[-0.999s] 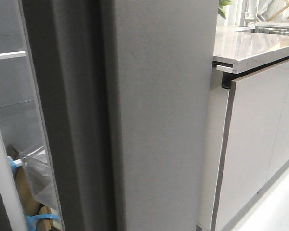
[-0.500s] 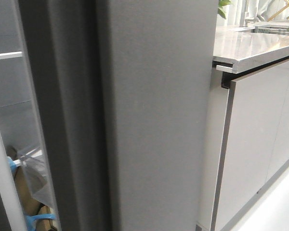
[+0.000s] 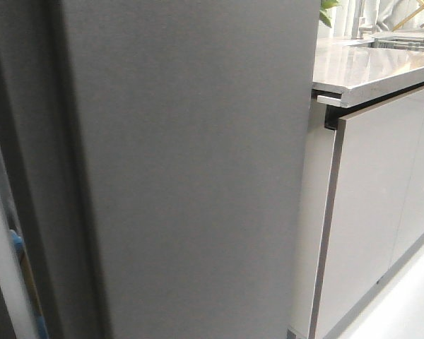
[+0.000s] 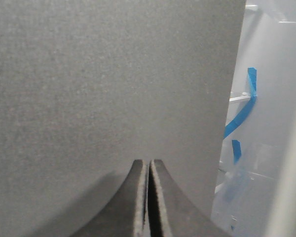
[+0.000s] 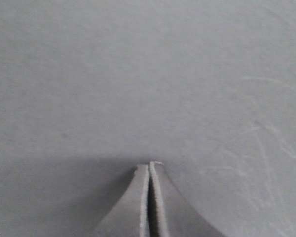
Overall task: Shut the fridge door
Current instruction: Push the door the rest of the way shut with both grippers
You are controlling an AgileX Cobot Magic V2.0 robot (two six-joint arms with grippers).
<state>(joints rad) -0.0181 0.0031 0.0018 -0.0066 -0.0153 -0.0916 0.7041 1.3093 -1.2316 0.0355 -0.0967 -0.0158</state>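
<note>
Nearby, pale counter (image 3: 367,70) sitting right of fridge door (image 3: 198,176), left gripper (image 4: 148,163) shut at the door's face, right gripper (image 5: 149,166) shut at a plain grey surface.

Matte dark-grey fridge door (image 3: 191,169), pale glossy cabinet front (image 3: 381,198), blue tape (image 4: 242,111)

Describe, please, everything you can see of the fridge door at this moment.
The fridge door is a tall, flat, matte dark-grey slab with a faintly grainy surface and no handle in view. It fills most of the front view, with a darker band along its left side where a thin sliver of pale interior shows. In the left wrist view the shut left claw has its tips at the door's face, near the edge beside the white interior; the shut right claw likewise meets a plain grey surface.
</note>
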